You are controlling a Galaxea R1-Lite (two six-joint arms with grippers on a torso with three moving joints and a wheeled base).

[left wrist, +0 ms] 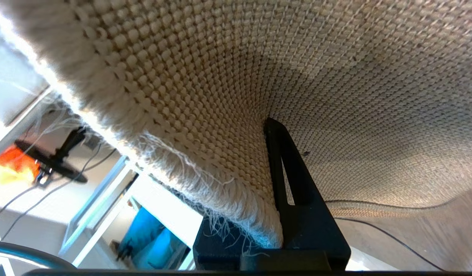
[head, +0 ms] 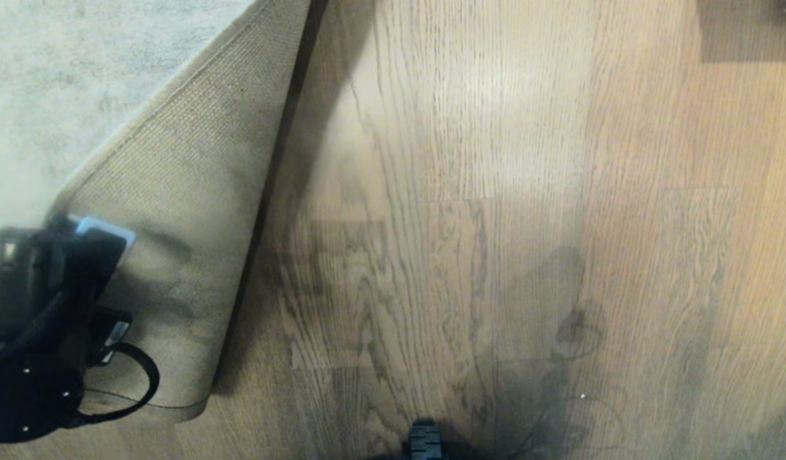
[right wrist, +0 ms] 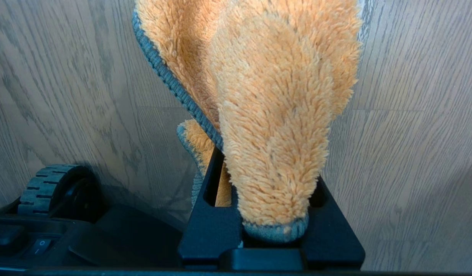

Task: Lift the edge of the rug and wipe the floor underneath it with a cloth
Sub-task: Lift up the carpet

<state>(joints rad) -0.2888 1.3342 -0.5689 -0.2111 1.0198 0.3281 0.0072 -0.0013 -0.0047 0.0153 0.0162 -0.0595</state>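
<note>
Pinching the rug edge (left wrist: pixel 220 180), the left gripper (head: pixel 80 255) folds it back, backing up, to bare the floor (head: pixel 495 223); the right gripper (right wrist: pixel 272 226), outside the head view, is closed on the cloth (right wrist: pixel 274 115), ready for wiping

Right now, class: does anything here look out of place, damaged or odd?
Yes. The rug edge is folded back, its tan backing up, pinched by the left gripper. Its border is fraying into loose threads. The cloth hangs clamped in the right gripper, above the floor.
</note>
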